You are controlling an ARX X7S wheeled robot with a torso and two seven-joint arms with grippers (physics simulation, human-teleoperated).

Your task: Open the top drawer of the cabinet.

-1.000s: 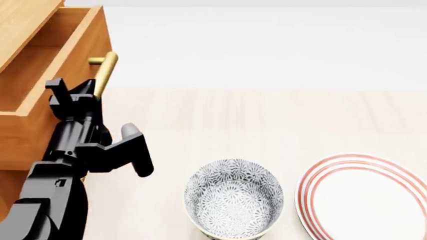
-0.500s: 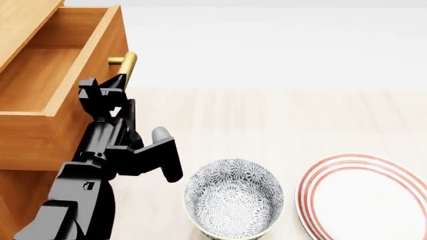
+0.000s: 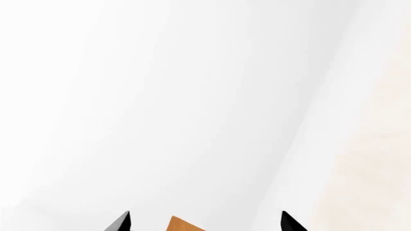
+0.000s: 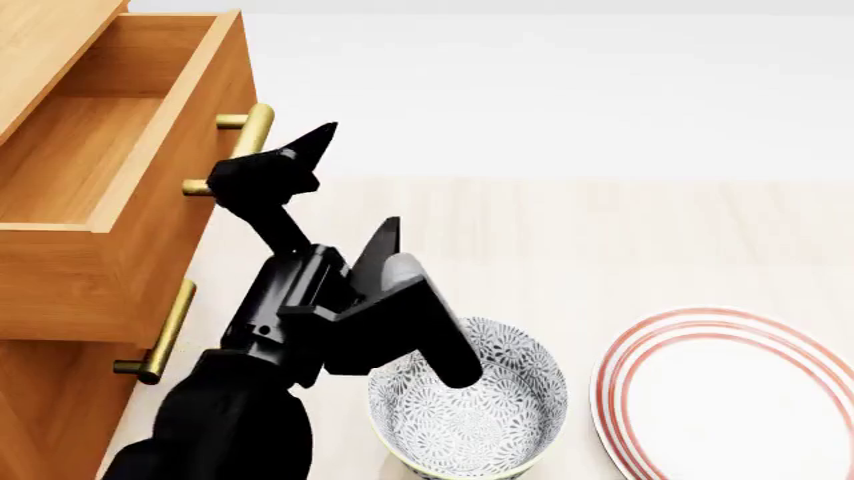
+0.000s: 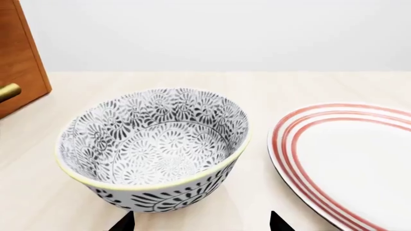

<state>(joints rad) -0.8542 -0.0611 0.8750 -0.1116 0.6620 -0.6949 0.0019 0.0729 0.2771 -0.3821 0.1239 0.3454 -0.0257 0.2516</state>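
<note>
The orange-brown cabinet (image 4: 40, 400) stands at the left in the head view. Its top drawer (image 4: 187, 180) is pulled well out, and the light wood interior shows. The drawer's brass handle (image 4: 254, 128) is free. My left gripper (image 4: 287, 152) hovers just right of that handle, tilted up and away from it, not touching. In the left wrist view my left gripper (image 3: 204, 222) is open, with only an orange wood corner (image 3: 183, 226) low between the fingertips. My right gripper (image 5: 201, 222) is open and empty, just in front of the bowl (image 5: 154, 144). It is out of the head view.
The lower drawer's brass handle (image 4: 163, 335) sits below the open drawer. A patterned bowl (image 4: 467, 410) stands near the front, partly behind my left arm. A red-ringed white plate (image 4: 627, 350) lies to its right. The cabinet side (image 5: 19, 53) shows in the right wrist view.
The top drawer slid a little farther out, then stopped. My left gripper has let go of the brass handle and swung up and to the right, away from it.
</note>
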